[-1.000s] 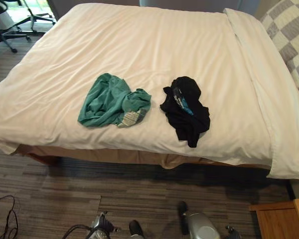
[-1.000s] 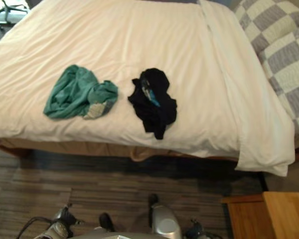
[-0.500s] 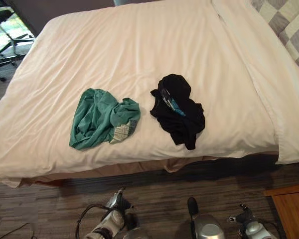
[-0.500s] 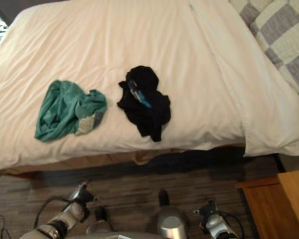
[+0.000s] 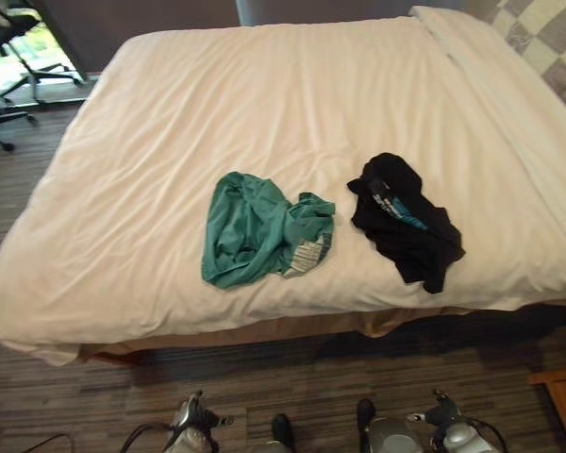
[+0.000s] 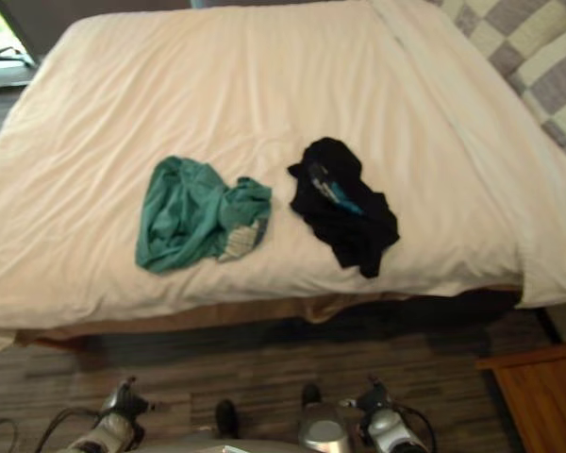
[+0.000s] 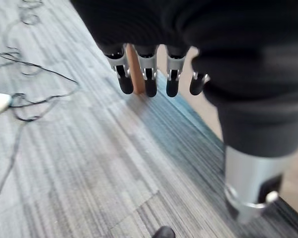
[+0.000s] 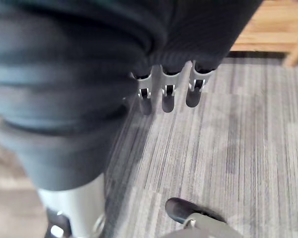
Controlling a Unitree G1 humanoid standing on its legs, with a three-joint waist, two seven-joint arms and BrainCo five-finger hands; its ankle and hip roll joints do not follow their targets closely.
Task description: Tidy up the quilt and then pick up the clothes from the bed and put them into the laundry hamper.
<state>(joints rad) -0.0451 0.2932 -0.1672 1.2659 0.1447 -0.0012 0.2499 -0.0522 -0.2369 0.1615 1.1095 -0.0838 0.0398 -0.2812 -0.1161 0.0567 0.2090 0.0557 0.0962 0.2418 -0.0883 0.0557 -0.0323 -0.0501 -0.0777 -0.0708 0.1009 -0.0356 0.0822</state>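
A cream quilt [image 5: 264,113] lies fairly smooth over the bed. On it, near the front edge, sit a crumpled green garment [image 5: 259,229] and, just beside it, a black garment [image 5: 404,219]. The left hand [image 7: 149,74] and right hand [image 8: 169,89] hang low over the floor, fingers straight and relaxed, holding nothing. To gather clothes well, reach forward and close on one whole bundle — no trailing cloth.
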